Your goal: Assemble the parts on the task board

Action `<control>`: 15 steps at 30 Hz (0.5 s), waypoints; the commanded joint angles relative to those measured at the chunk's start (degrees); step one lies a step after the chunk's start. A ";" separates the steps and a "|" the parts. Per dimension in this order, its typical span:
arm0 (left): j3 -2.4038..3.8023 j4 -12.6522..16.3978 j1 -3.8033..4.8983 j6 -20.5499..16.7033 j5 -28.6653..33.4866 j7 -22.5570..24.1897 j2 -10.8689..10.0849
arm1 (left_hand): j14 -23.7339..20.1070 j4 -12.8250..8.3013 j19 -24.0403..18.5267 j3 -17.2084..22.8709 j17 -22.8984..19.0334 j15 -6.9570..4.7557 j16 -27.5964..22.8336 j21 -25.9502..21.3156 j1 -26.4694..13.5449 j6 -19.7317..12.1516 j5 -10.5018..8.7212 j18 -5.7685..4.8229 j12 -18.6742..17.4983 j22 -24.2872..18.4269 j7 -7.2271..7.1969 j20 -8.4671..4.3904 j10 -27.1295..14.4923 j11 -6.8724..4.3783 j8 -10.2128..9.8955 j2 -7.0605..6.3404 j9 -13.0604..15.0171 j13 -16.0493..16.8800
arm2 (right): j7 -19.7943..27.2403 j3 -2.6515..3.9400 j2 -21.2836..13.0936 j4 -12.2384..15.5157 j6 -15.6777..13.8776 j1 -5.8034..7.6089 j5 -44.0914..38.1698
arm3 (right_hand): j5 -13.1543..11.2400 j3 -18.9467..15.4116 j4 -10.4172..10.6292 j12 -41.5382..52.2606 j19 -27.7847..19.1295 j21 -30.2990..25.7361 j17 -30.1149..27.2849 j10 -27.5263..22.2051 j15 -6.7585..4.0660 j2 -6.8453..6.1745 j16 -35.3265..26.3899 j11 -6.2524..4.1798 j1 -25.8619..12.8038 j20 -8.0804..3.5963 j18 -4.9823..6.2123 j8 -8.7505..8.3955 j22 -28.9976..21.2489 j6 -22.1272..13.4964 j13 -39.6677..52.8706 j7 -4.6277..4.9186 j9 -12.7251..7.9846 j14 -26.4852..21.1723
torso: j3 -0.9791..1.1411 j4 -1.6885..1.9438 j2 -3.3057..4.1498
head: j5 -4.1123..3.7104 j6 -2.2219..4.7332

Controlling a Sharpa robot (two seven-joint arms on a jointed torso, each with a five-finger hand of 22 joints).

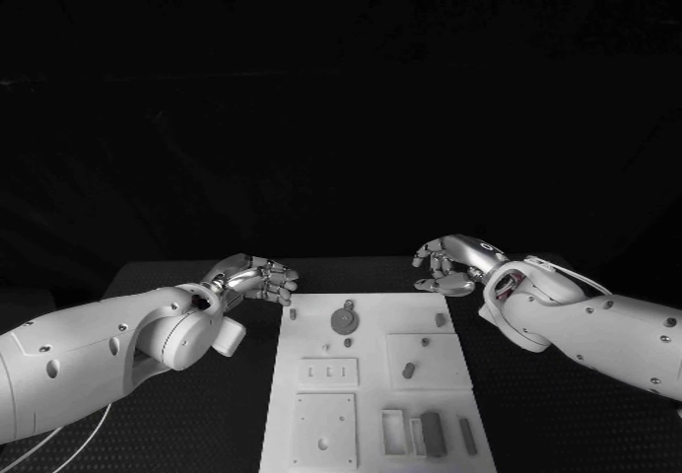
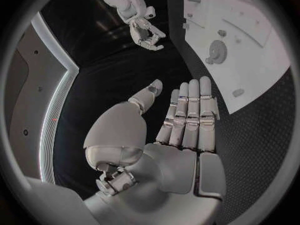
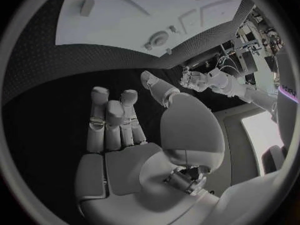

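Observation:
The white task board (image 1: 381,394) lies in the middle of the black table. On it I see a round grey gear-like part (image 1: 343,319), small grey pegs (image 1: 408,370) and grey bars (image 1: 434,434) near its front right corner. My left hand (image 1: 256,278) hovers just off the board's far left corner and holds nothing. In the left wrist view its fingers (image 2: 190,115) are stretched out with the thumb apart, and the board (image 2: 250,60) and gear (image 2: 217,50) lie beyond them. My right hand (image 1: 452,266) hangs over the far right corner, fingers (image 3: 112,120) loosely extended and empty.
Dark textured table mat (image 1: 213,414) surrounds the board on both sides. The board carries raised white square plates (image 1: 427,360) and recessed slots (image 1: 325,429). Behind the board the table ends in darkness.

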 commanded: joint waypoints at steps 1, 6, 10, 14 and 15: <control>0.02 -0.51 -0.08 2.02 -0.76 1.72 0.32 | 0.34 0.16 -0.05 0.24 0.11 0.04 -0.31 -0.22 -0.17 0.52 0.24 0.58 -0.14 0.08 0.02 -0.13 0.52 0.07 0.07 0.55 0.12 0.13 | 5.04 0.00 -0.23 -1.50 6.58 -0.03 3.14 | -0.14 0.53 -0.22 4.09 -0.04 1.12 1.36 -1.76 0.23 0.46 1.63 0.73 -0.12 -0.48 0.99 -0.19 1.36 0.85 2.95 0.69 0.40 0.16 | 0.36 -0.93 -0.51 | -0.31 0.16; 0.02 -1.04 -0.18 2.51 -1.15 1.90 0.44 | 0.60 0.03 0.14 0.25 0.37 -0.05 -0.31 -0.17 -0.06 0.90 0.24 0.61 -0.06 0.20 -0.26 -0.20 0.90 -0.09 0.20 0.79 0.19 0.29 | 6.50 -0.14 -0.69 -4.09 7.47 -0.27 0.38 | -0.14 0.90 -0.32 8.65 -0.48 2.50 2.48 -2.75 0.44 0.45 3.03 0.90 -0.04 -0.61 0.99 -0.43 1.33 0.78 5.86 0.82 0.93 0.01 | 0.79 -1.40 -0.67 | -0.40 0.00; 0.02 -1.22 -0.22 2.49 -1.16 1.95 0.43 | 0.69 -0.04 0.19 0.22 0.47 -0.09 -0.32 -0.16 -0.03 1.01 0.24 0.61 -0.05 0.24 -0.32 -0.23 1.00 -0.13 0.23 0.81 0.21 0.34 | 8.78 -0.56 -1.01 -6.27 8.25 -1.57 0.61 | -0.14 0.91 -0.30 9.51 -0.77 2.81 2.73 -3.15 0.48 0.15 3.36 0.91 -0.20 -0.58 0.99 -0.73 1.31 0.35 6.28 0.82 1.00 -0.13 | 0.93 -1.58 -0.76 | -0.61 -0.05; 0.02 -1.32 -0.26 2.56 -1.16 2.00 0.43 | 0.67 -0.15 0.18 0.12 0.56 -0.09 -0.40 -0.19 -0.08 0.93 0.23 0.59 -0.14 0.28 -0.17 -0.23 0.95 -0.11 0.13 0.59 0.18 0.36 | 9.89 -0.74 -0.47 -8.36 8.41 -2.90 0.63 | -0.14 1.02 -0.49 9.85 -1.30 2.98 2.88 -3.91 0.46 -0.11 3.41 0.85 -0.15 -0.46 0.99 -1.72 1.28 -1.31 6.41 0.73 0.70 -0.61 | 1.05 -1.66 -0.68 | -0.39 -0.15; 0.02 -1.33 -0.27 2.58 -1.16 1.98 0.42 | 0.64 -0.18 0.17 0.07 0.59 -0.07 -0.46 -0.22 -0.12 0.87 0.23 0.58 -0.20 0.29 -0.08 -0.23 0.90 -0.09 0.07 0.52 0.16 0.36 | 10.13 -0.81 -0.27 -9.02 8.40 -3.34 0.63 | -0.14 1.04 -0.54 9.90 -1.44 3.01 2.91 -4.10 0.43 -0.18 3.40 0.85 -0.13 -0.42 0.99 -1.83 1.28 -1.48 6.42 0.73 0.67 -0.75 | 1.09 -1.65 -0.65 | -0.34 -0.18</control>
